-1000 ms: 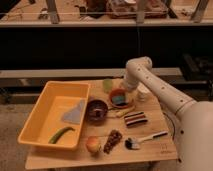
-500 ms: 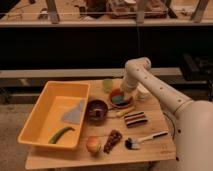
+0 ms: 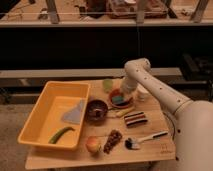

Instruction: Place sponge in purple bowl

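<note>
Claw (image 3: 123,92) at sponge (image 3: 118,100) in orange bowl (image 3: 111,97), partly hiding rim.

Lab-like hall: railing (image 3: 100,23), laid-out wooden table (image 3: 156,121), tool (image 3: 122,93) above orange bowl (image 3: 111,98).

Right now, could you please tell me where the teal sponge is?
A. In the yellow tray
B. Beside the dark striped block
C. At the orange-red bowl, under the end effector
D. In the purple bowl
C: the sponge shows teal within the rim of the orange-red bowl, just below the end effector. The purple bowl to its left shows no teal inside.
</note>
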Motion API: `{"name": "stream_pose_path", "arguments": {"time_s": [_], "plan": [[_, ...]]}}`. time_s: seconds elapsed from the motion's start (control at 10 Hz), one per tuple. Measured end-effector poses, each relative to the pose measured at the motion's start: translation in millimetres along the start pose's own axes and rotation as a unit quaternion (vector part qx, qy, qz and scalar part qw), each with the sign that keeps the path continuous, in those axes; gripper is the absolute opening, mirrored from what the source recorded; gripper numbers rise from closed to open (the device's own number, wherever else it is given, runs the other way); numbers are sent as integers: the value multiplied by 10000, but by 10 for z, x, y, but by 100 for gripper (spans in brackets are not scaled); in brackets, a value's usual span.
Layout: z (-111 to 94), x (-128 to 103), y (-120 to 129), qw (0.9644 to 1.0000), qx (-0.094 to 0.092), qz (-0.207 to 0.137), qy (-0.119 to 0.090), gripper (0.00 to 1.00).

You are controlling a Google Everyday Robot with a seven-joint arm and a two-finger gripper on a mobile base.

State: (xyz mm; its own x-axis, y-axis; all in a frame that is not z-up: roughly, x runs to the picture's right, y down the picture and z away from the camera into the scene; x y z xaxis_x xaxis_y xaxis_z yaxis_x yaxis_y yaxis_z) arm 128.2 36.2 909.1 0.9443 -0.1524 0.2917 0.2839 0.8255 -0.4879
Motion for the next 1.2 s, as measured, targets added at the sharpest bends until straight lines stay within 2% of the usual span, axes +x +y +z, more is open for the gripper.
{"name": "stream_pose_path", "arguments": {"time_s": [1.0,1.1,1.2], "plan": [[217,-12,129,10000,-58,43,43,51],[221,-21,133,10000,-54,39,58,47],[218,-30,133,10000,-46,43,76,36]]}}
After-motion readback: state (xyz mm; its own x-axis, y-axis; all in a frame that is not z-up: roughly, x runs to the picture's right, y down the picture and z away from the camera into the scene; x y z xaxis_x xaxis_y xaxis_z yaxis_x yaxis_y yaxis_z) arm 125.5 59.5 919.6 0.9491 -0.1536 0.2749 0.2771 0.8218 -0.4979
